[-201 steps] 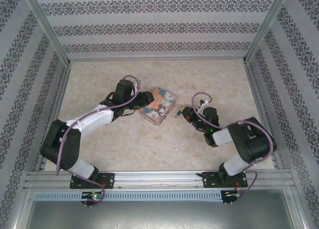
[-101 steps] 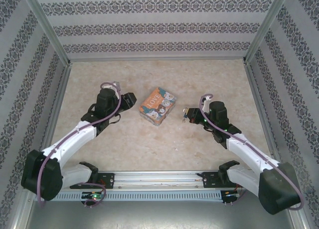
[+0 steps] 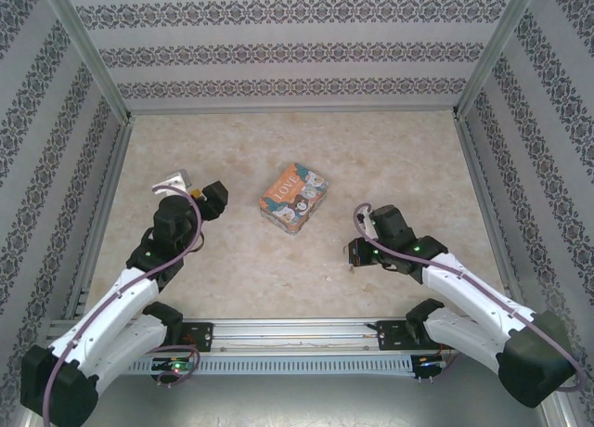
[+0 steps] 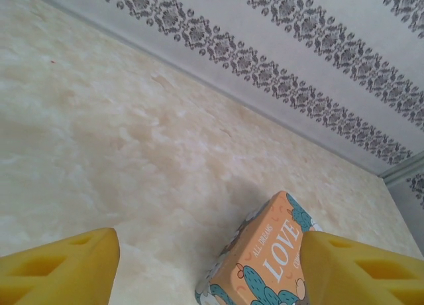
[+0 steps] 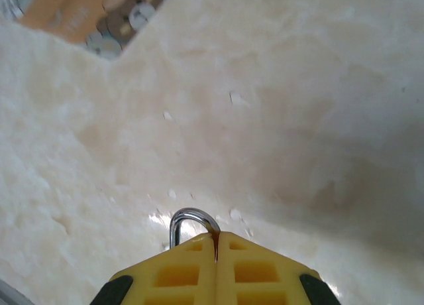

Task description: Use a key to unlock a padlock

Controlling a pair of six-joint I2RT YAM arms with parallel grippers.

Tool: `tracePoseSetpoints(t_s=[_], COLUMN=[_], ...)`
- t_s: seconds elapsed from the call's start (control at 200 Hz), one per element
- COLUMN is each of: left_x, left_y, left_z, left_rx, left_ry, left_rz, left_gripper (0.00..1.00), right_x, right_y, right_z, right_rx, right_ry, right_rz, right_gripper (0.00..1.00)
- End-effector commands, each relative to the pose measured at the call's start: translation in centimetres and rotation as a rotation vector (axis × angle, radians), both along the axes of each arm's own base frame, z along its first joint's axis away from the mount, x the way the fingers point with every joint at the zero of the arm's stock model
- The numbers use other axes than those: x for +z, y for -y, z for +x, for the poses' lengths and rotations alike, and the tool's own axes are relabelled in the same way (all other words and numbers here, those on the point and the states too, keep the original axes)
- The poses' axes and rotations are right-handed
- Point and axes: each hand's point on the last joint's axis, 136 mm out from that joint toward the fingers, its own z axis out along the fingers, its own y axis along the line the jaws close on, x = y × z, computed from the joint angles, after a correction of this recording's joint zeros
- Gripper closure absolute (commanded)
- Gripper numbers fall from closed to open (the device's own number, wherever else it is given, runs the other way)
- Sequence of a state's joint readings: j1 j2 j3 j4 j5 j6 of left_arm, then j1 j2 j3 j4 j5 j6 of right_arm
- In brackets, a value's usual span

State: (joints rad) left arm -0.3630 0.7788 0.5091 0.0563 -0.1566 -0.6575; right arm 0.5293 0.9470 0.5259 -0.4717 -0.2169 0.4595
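My left fingers (image 4: 59,272) stand wide with nothing between them, and the LOVE tin (image 4: 265,265) sits just ahead, toward the right-hand one. My right fingers (image 5: 252,272) are pressed together low over the bench (image 5: 298,86), pinching the padlock (image 5: 192,220). Its silver shackle pokes out past the tips and the body is hidden. I can't make out the key, but I judge the unlocking is done: my left hand has drawn away, and my right is lowering the padlock to set it down.
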Motion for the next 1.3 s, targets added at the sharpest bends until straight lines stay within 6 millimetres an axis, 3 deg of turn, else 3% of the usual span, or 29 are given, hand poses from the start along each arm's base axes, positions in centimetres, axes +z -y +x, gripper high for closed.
tracePoseSetpoints(t_s=[0.0, 0.285, 0.719, 1.294], left_x=[0.1, -0.6, -1.3, -0.3], left_y=[-1.8, -2.6, -2.5, -2.0], left_z=[-0.8, -2.6, -3.4, -3.5], left_rx=[0.065, 0.079, 0.069, 0.038], left_ry=[0.025, 0.012, -0.004, 0.017], left_rz=[0.011, 0.001, -0.043, -0.042], left_gripper=[0.26, 0.24, 0.23, 0.22], right_x=[-0.9, -3.1, -5.2, -5.7], right_y=[0.9, 0.5, -0.2, 0.2], right_z=[-1.3, -2.2, -2.4, -2.3], right_rx=[0.014, 0.034, 0.041, 0.023], right_ry=[-0.042, -0.126, -0.168, -0.189], right_rz=[-0.078, -0.105, -0.095, -0.127], right_gripper=[1.0, 1.0, 1.0, 0.99])
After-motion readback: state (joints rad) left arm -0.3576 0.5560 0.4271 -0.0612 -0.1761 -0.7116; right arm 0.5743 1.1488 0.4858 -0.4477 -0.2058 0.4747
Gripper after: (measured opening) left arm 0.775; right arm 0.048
